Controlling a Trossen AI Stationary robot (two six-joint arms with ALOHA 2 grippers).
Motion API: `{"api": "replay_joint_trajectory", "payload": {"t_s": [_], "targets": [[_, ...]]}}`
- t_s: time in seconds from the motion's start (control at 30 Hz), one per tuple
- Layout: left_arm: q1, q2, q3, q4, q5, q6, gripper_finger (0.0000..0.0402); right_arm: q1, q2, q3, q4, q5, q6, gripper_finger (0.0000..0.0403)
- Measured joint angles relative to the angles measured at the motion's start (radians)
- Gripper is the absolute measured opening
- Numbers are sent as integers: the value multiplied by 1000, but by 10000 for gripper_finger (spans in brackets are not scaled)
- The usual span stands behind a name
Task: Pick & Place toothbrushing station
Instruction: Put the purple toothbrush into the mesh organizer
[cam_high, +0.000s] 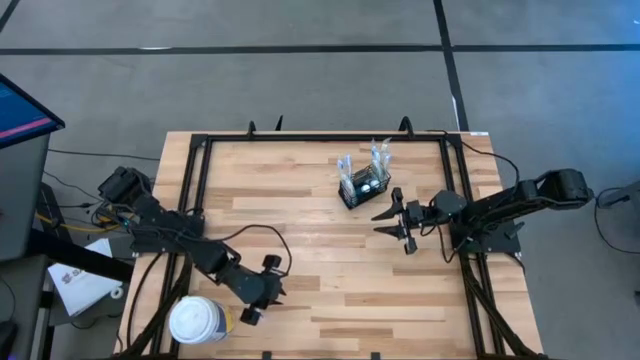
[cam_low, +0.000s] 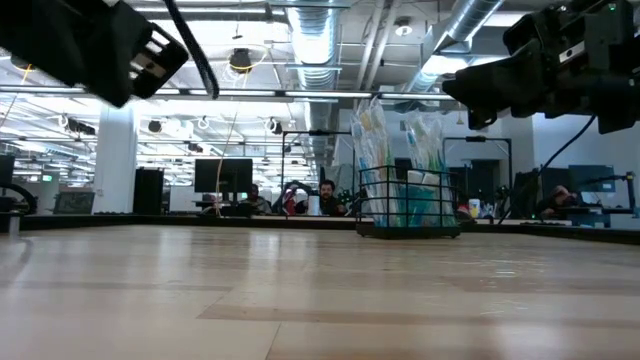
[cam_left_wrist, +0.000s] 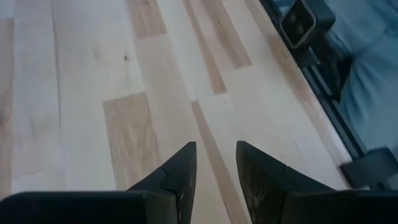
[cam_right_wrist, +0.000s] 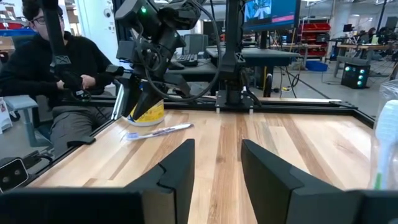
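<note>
From above, we see the black wire-mesh caddy (cam_high: 362, 187) standing upright on the wooden table (cam_high: 300, 280), toothbrushes (cam_high: 378, 155) rising from it. The right gripper (cam_high: 392, 224) sits just beside the caddy, apart from it, jaws spread and holding nothing. The left gripper (cam_high: 262, 292) waits well away from the caddy, next to the white-lidded tub (cam_high: 198, 320).

At table height, the caddy (cam_low: 408, 210) rests flat on the boards with its packaged brushes and a teal tube (cam_low: 428, 205) inside; nothing grips it.

Through the left wrist camera, we find its fingers (cam_left_wrist: 177, 180) parted over bare wood, nothing between them.

Through the right wrist camera, its fingers (cam_right_wrist: 171, 177) stand apart and empty. Far from the caddy, near the tub (cam_right_wrist: 148, 112), one loose toothbrush (cam_right_wrist: 158, 131) lies flat on the table. A seated person (cam_right_wrist: 56, 81) is beyond the edge.

We judge most brushes placed, one remaining to fetch.
</note>
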Motion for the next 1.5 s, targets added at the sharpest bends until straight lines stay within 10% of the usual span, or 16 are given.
{"api": "replay_joint_trajectory", "payload": {"t_s": [1.5], "targets": [[-50, 171, 0, 81, 191, -100, 108, 0, 0, 0, -22, 2, 0, 120]]}}
